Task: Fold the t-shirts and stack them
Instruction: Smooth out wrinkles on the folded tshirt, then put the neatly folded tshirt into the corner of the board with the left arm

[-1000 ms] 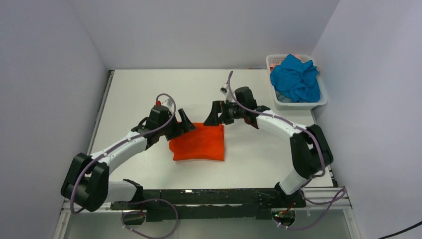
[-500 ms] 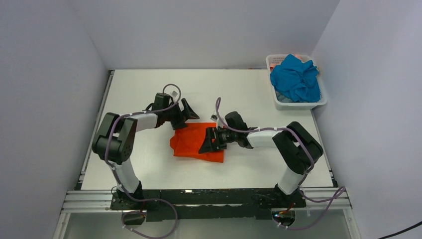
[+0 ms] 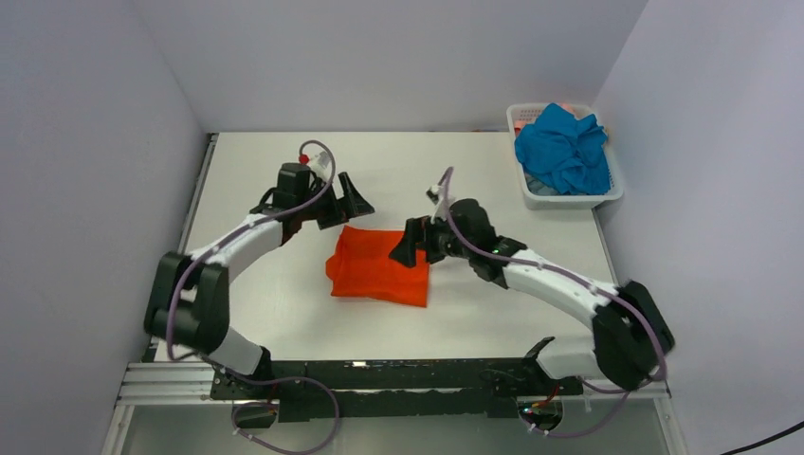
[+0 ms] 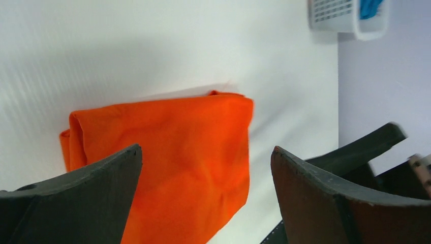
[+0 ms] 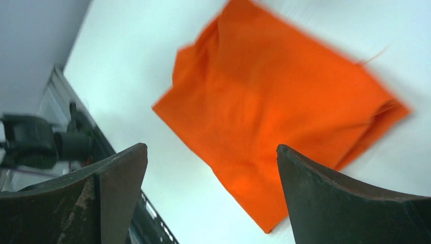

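The orange t-shirt (image 3: 377, 269) lies folded into a rough rectangle in the middle of the table. It also shows in the left wrist view (image 4: 167, 152) and the right wrist view (image 5: 274, 117). My left gripper (image 3: 353, 197) is open and empty, hovering just beyond the shirt's far edge; its jaws frame the shirt (image 4: 206, 152). My right gripper (image 3: 406, 245) is open and empty above the shirt's far right corner (image 5: 211, 150). The teal blue t-shirt (image 3: 561, 149) is crumpled in the basket.
The white mesh basket (image 3: 571, 200) stands at the far right corner against the wall and shows in the left wrist view (image 4: 335, 15). White walls enclose the table on three sides. The arm bases and a black rail (image 3: 379, 374) run along the near edge.
My right gripper has drawn back from over the shirt's middle to its far right corner. My left gripper has moved a little farther back. The shirt lies slightly skewed.
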Robot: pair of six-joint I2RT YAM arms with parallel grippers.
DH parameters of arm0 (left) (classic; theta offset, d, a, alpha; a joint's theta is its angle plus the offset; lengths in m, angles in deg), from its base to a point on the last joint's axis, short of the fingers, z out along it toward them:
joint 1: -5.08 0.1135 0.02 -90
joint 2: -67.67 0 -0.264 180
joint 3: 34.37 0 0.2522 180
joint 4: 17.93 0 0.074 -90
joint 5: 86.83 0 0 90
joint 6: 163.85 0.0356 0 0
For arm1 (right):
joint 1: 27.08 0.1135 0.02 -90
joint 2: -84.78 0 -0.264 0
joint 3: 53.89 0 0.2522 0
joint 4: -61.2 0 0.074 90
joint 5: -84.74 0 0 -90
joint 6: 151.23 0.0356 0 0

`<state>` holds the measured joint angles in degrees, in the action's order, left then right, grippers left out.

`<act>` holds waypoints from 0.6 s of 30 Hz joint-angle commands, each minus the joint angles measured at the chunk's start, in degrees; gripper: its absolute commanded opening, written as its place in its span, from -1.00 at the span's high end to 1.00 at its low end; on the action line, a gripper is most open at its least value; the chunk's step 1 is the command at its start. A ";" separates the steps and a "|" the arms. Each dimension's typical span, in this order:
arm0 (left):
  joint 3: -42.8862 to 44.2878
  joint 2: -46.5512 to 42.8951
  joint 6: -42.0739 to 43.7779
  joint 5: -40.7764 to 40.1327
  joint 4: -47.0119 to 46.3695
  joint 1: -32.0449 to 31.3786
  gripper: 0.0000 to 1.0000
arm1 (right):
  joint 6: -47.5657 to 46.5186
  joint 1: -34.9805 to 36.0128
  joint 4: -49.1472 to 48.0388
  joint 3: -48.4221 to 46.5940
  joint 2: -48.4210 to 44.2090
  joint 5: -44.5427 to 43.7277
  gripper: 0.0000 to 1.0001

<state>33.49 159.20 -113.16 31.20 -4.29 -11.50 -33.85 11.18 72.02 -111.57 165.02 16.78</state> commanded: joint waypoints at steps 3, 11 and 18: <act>-3.30 -16.05 9.90 -13.35 12.35 -1.79 -0.99 | -0.64 -0.80 2.08 4.85 -16.86 -24.54 -1.00; -7.38 -12.42 12.02 -18.26 16.61 -2.40 -0.98 | -2.41 -3.28 11.72 5.12 -24.53 -34.39 -1.00; -7.18 -2.79 10.86 -10.09 11.67 -3.26 -0.64 | -3.58 -5.12 11.90 5.51 -25.80 -34.36 -1.00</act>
<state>25.10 153.32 -102.98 17.00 10.26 -13.97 -35.82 6.98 83.51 -105.82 140.48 -15.45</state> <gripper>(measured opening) 0.868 0.997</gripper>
